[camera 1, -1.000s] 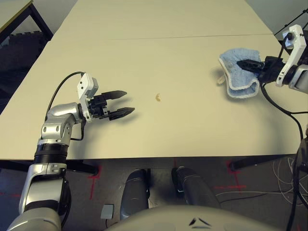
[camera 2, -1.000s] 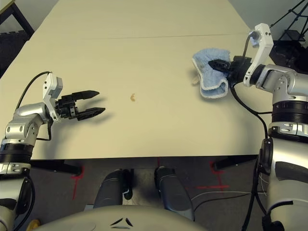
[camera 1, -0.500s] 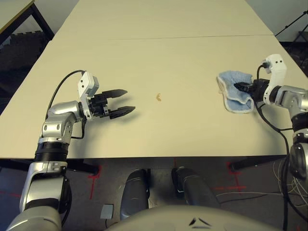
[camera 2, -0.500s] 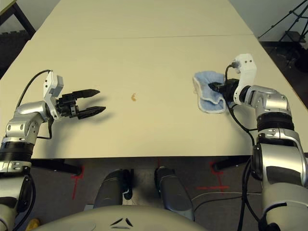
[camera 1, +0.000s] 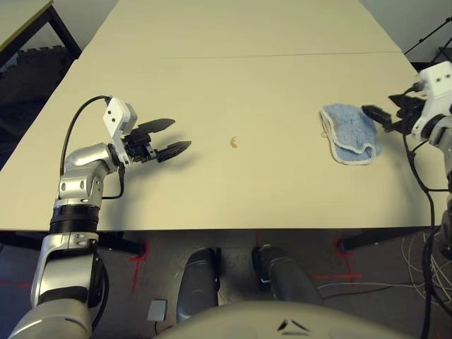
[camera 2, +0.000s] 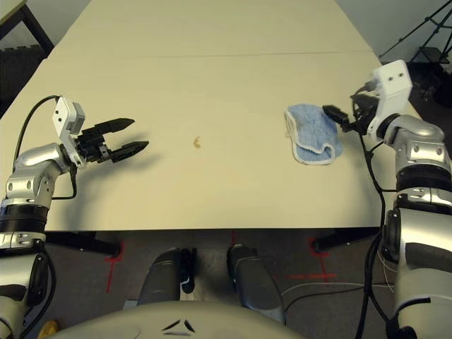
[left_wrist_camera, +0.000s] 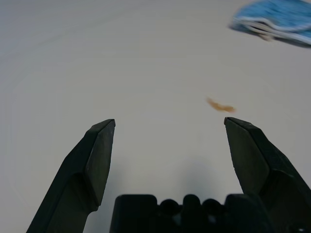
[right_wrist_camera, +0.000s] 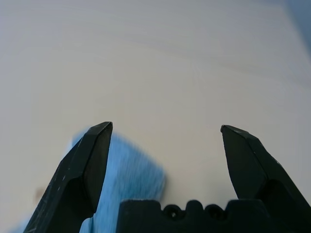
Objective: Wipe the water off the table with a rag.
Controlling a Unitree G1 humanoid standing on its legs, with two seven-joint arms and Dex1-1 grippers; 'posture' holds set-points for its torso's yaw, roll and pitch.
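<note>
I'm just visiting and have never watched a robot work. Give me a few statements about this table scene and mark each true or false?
1. The rag lies flat on the table. True.
2. The right tool is clamped on the rag. False: its fingers are open, at the rag's edge.
3. The water is a small amber spot between the two tools. True.
4. The left tool is shut. False: its fingers are spread apart.
5. The rag covers the water. False: the rag lies well to the right of the spot.
</note>
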